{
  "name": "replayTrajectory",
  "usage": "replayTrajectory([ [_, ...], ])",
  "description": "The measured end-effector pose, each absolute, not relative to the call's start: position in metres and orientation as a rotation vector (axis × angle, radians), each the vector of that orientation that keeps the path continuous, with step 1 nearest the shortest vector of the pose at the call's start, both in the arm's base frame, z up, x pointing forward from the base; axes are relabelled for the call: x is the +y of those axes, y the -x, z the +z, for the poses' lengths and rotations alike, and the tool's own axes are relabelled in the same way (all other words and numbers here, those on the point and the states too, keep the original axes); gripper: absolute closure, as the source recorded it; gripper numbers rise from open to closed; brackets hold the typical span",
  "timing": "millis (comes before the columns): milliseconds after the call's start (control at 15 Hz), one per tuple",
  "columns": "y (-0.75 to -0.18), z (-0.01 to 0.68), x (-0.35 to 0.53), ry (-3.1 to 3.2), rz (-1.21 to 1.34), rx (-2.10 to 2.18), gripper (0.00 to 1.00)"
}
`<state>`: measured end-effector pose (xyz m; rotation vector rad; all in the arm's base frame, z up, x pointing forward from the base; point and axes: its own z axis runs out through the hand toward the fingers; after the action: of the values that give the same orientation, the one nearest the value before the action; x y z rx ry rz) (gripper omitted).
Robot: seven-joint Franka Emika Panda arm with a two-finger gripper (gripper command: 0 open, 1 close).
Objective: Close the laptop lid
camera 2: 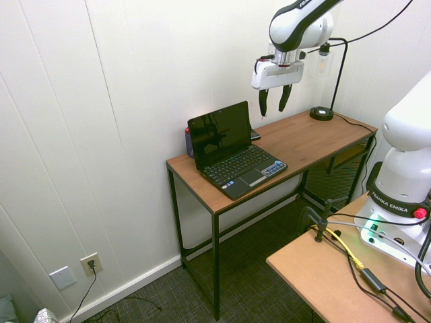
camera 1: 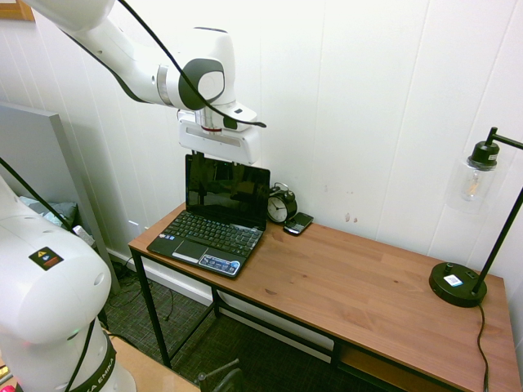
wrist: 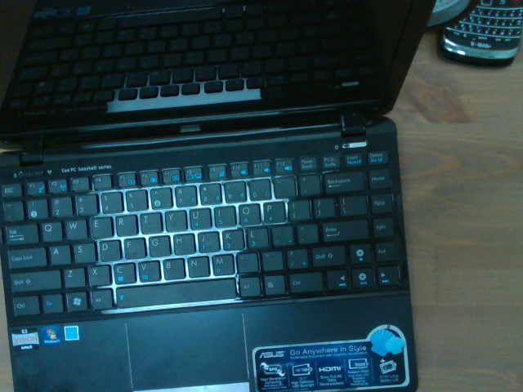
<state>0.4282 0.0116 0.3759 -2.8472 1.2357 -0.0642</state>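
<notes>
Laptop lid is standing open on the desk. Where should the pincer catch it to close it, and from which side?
Take the laptop lid at the middle of its free top edge. That edge is bare, thin and farthest from the hinge, so it swings easiest. Come from above and slightly behind, on the wall side, then push toward the keyboard. The pincer hangs open, pointing down, above the keyboard, in front of the lid, apart from it.

1. The white arm reaches in from high up, its wrist bent so the hand [camera 2: 275, 101] points straight down.
2. The two dark fingers [camera 2: 263, 103] stand wide apart, with nothing between them.
3. The hand hangs above the keyboard, in front of the laptop lid [camera 2: 219, 132], clear of its top edge.
</notes>
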Motion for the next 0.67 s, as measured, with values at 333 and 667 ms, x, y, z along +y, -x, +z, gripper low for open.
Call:
replayTrajectory([
  [333, -0.442, 0.402, -0.002, 2.866, -0.128, 1.265, 0.0],
  [667, -0.483, 0.475, 0.014, 2.941, -0.291, 1.217, 0.0],
])
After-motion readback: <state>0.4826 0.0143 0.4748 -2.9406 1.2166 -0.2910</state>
